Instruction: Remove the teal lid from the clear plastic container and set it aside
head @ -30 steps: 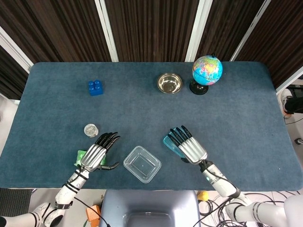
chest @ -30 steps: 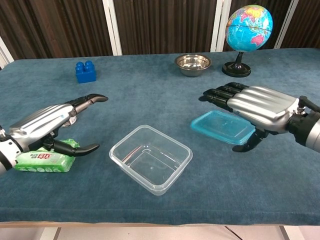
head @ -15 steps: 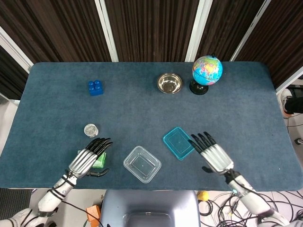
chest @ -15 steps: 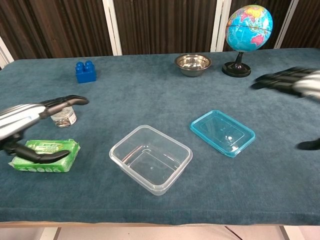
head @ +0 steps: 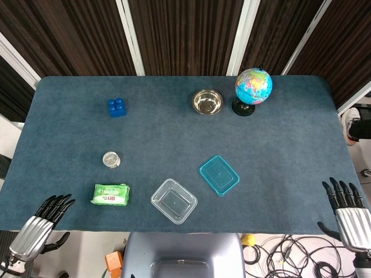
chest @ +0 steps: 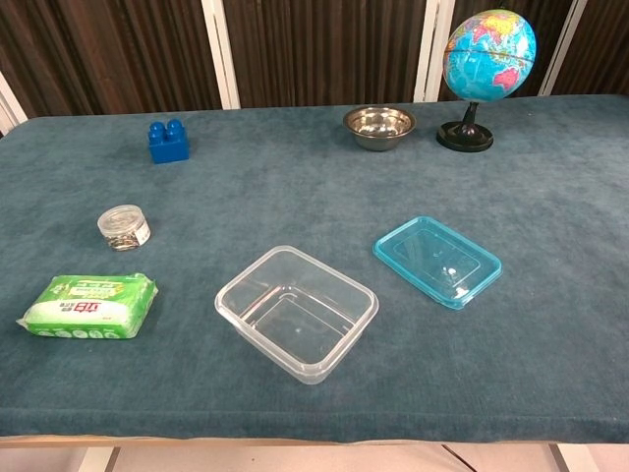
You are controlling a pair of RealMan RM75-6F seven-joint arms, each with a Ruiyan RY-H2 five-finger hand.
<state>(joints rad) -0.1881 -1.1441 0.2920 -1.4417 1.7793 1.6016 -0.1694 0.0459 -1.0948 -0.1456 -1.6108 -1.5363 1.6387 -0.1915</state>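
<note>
The teal lid (head: 219, 175) (chest: 437, 262) lies flat on the blue table cloth, to the right of the clear plastic container (head: 174, 201) (chest: 297, 312), a short gap between them. The container stands open with nothing in it. In the head view my left hand (head: 39, 227) hangs off the table's near left corner and my right hand (head: 346, 212) off the near right corner, both far from the lid. Each has its fingers apart and holds nothing. The chest view shows neither hand.
A green soap packet (head: 111, 194) (chest: 88, 306) and a small clear jar (head: 111, 159) (chest: 124, 227) sit at the left. Further back are a blue brick (head: 116, 107) (chest: 168, 141), a steel bowl (head: 207, 102) (chest: 379, 127) and a globe (head: 253, 88) (chest: 488, 61).
Both hands have drawn back from the middle of the table to beyond its near corners. The right hand has left the lid, which now lies uncovered; the soap packet is uncovered too.
</note>
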